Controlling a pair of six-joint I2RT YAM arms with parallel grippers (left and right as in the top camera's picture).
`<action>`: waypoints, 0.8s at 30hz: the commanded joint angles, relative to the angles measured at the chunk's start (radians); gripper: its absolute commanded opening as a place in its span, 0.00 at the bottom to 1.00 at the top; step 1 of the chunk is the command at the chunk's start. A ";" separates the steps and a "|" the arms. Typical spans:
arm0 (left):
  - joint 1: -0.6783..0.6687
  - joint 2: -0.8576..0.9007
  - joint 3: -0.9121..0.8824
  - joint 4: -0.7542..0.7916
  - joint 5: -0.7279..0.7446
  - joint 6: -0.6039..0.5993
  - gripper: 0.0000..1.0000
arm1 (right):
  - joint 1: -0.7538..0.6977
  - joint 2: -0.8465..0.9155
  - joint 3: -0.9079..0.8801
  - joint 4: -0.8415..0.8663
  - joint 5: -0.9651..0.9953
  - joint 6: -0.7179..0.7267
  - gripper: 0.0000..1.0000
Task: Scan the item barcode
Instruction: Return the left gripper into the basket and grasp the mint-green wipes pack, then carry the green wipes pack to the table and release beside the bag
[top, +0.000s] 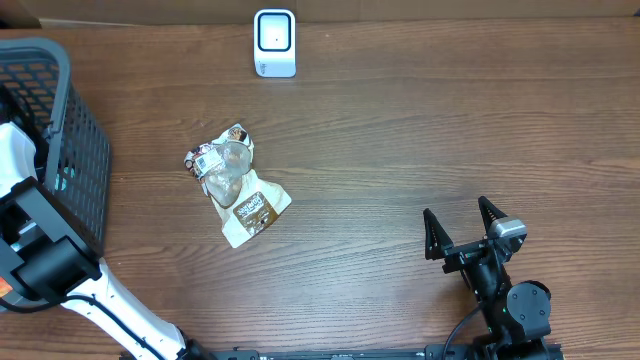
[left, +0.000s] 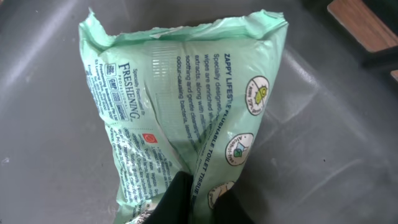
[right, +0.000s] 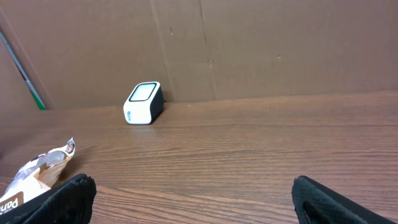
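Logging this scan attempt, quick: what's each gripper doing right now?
Left gripper: closed on the crinkled green plastic pack of toilet wipes.
Right gripper: open, holding nothing.

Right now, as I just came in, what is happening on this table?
The left end effector is shut on one end of a soft green plastic packet of wipes, at the side where the dark mesh basket stands. The right end effector is open near the wooden table and holds nothing. A clear and brown snack bag lies in the middle. The small white barcode scanner stands at the far edge, with nothing in front of it yet.
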 joint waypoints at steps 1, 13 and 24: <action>0.000 0.045 -0.027 -0.048 0.033 0.000 0.04 | -0.003 -0.012 -0.011 0.003 -0.001 -0.004 1.00; 0.000 -0.396 -0.024 -0.060 0.033 -0.115 0.04 | -0.003 -0.012 -0.011 0.003 -0.001 -0.004 1.00; -0.125 -0.859 -0.024 -0.099 0.120 -0.131 0.04 | -0.003 -0.012 -0.011 0.003 -0.001 -0.004 1.00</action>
